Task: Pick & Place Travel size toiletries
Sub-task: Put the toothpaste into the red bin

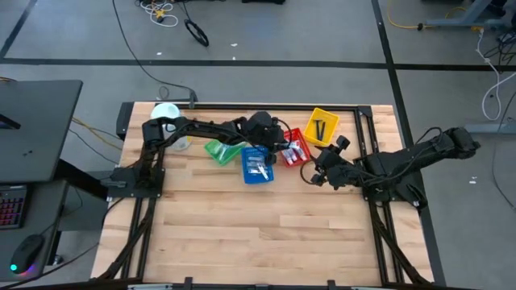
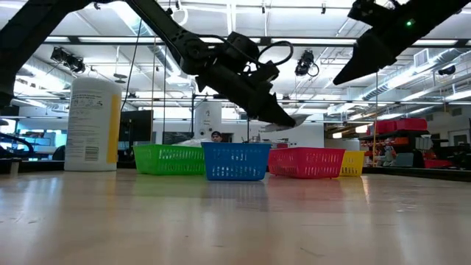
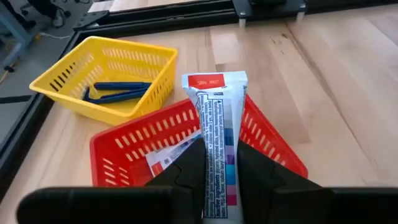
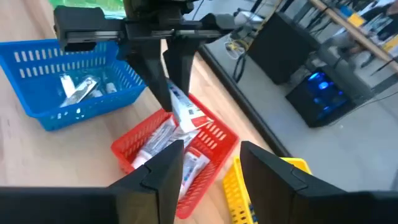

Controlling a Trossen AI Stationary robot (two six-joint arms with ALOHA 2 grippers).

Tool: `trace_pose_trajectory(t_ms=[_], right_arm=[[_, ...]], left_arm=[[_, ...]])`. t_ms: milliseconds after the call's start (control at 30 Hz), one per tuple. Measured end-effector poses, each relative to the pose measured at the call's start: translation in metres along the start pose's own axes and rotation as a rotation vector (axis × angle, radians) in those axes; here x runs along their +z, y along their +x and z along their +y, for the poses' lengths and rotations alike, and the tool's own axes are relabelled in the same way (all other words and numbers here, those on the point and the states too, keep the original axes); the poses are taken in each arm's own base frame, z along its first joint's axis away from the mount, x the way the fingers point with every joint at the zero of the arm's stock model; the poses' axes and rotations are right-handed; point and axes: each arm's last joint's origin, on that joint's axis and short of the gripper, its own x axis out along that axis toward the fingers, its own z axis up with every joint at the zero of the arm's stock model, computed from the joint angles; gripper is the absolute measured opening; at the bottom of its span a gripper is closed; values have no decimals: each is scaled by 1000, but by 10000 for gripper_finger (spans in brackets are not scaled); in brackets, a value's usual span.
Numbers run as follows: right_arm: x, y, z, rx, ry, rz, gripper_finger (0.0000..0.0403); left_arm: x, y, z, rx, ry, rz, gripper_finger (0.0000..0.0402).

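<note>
My left gripper [image 3: 217, 158] is shut on a white toothpaste tube [image 3: 214, 112] with a red label at its flat end. It hangs over the red basket [image 1: 296, 150], which holds more white tubes [image 4: 155, 140]. The right wrist view shows the same gripper [image 4: 171, 87] and tube [image 4: 185, 113] above that basket. Right of the red basket, my right gripper [image 1: 318, 171] stands open in the air with nothing between its fingers [image 4: 155, 174]. Dark blue razors [image 3: 118, 92] lie in the yellow basket [image 3: 68, 81]. My left gripper pinches the tube's body [image 3: 219, 146] between its two fingers, which lie along the tube. The wide flat end with the red label [image 3: 210, 81] sticks out ahead of the fingertips. The fingers slant down from the table's left side. The tube is lifted clear, over the red basket.
The green basket [image 1: 218, 151], blue basket [image 1: 256, 165], red basket and yellow basket [image 1: 324, 125] stand in a row across the far half of the table. Silver-wrapped items [image 4: 78, 90] lie in the blue one. A big white canister [image 2: 92, 125] stands at the far left corner.
</note>
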Motion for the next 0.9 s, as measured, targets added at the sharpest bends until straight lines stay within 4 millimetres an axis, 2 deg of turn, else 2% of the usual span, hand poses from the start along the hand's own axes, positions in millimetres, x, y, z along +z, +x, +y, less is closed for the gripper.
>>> trace_pose_trajectory(t_ms=[233, 367, 467, 600, 900], right_arm=[[4, 18, -3, 117, 72, 37, 167], [-6, 39, 3, 167, 69, 5, 167], [-14, 47, 7, 215, 43, -46, 167], [-11, 48, 7, 234, 67, -119, 167], [-10, 48, 11, 343, 35, -129, 190]], left_arm=[[6, 3, -18, -35, 21, -1, 77], [21, -6, -29, -36, 49, -29, 77], [23, -8, -37, -34, 83, -1, 76], [26, -10, -45, 15, 133, 36, 76], [29, -8, -60, 29, 193, 40, 76]])
